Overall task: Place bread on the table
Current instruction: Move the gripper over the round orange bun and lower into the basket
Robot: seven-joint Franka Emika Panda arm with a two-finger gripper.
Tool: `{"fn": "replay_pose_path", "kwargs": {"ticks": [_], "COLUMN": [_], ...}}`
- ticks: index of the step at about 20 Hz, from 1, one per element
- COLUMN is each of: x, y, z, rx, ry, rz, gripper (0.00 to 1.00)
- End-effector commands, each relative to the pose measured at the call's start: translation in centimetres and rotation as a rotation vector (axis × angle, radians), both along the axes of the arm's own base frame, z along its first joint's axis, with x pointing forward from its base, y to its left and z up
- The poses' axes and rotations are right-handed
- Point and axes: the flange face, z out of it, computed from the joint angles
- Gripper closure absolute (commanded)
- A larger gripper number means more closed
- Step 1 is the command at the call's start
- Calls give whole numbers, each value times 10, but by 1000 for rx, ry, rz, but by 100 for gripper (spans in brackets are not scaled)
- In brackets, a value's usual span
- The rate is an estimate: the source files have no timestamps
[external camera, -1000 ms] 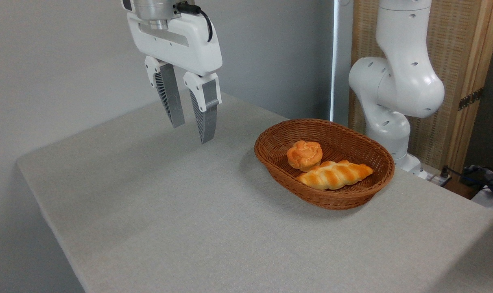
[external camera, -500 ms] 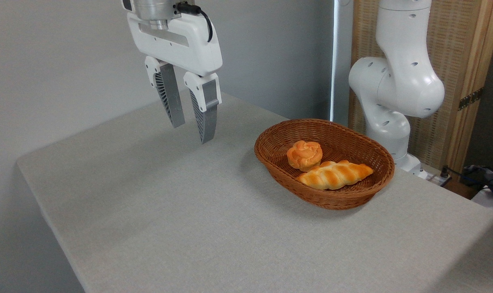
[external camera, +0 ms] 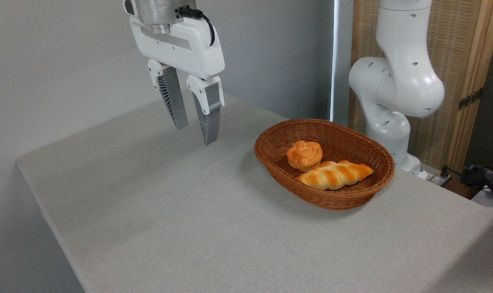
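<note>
The bread (external camera: 304,154), a small round orange-brown bun with a lumpy top, lies inside the brown wicker basket (external camera: 271,154) at the right of the grey-clothed table (external camera: 181,211). My gripper (external camera: 195,135) hangs above the table's far left part, well to the left of the basket and apart from the bun. Its two ribbed grey fingers (external camera: 209,120) stand open with nothing between them.
A paler braided loaf (external camera: 335,174) lies in the basket, touching the bun's front right. The arm's white base (external camera: 393,101) rises behind the basket at the right. A wooden screen stands behind it, and cables lie at the far right edge.
The gripper has shifted a touch lower. The bun, loaf and basket have not moved.
</note>
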Motion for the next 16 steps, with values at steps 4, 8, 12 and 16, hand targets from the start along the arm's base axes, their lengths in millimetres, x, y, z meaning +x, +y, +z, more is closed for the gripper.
{"fn": "replay_pose_path", "kwargs": {"ticks": [4, 8, 12, 16], "x": [-56, -105, -161, -196], "y": [-11, -20, -14, -15], "z": [-11, -32, -61, -82], "rx": [13, 13, 8, 8], "ry": [44, 80, 118, 144], "rz": [-68, -163, -259, -337], "gripper": [0, 0, 0, 0]}}
